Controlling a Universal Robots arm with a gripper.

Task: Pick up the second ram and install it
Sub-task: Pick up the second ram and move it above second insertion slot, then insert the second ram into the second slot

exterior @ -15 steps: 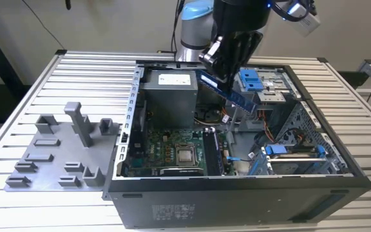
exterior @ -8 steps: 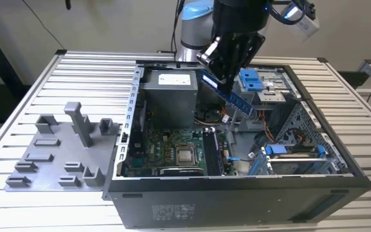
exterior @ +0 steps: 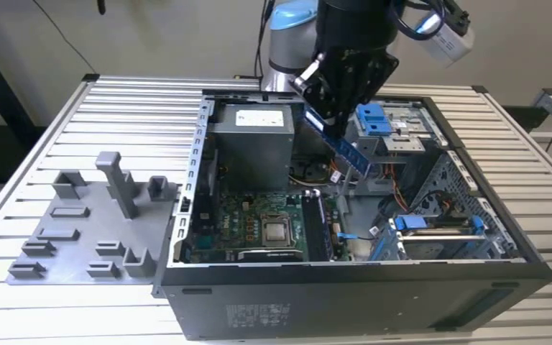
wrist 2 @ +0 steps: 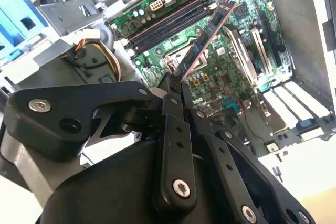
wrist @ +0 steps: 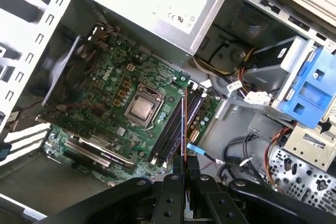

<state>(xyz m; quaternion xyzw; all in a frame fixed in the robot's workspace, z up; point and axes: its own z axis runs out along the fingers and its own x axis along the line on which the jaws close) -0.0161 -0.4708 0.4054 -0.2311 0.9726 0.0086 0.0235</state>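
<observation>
the pincer (exterior: 330,115) is clamped on the second ram (exterior: 350,152), gripping the stick near its middle. in the exterior view the ram hangs tilted in the air inside the open computer case (exterior: 353,302), and its lower end slants down toward the exterior view's right. it sits between the power supply (exterior: 250,144) and the blue drive bracket (exterior: 376,118), above the case floor, and touches nothing but the pincer.

in the second wrist view the black fingers (wrist 2: 169,109) meet near the middle of the ram (wrist 2: 207,35). the stick reaches out over the green motherboard (wrist 2: 231,77), and its far tip lies near the long dark memory slots (wrist 2: 168,22).

in the first wrist view the ram (wrist: 184,124) shows edge-on as a thin line rising from the pincer (wrist: 185,167). it lines up roughly with the memory slots (wrist: 170,129), just beside the processor socket (wrist: 140,107). i cannot tell from this view how far above the slots it is. the power supply (wrist: 157,3) lies beyond the motherboard (wrist: 100,87), and the blue drive bracket (wrist: 310,87) stands off to the side among loose cables.

the case lies on its side on a slatted metal desk (exterior: 123,115). a grey holder tray (exterior: 65,244) rests on the desk just beside the case, on the exterior view's left.
</observation>
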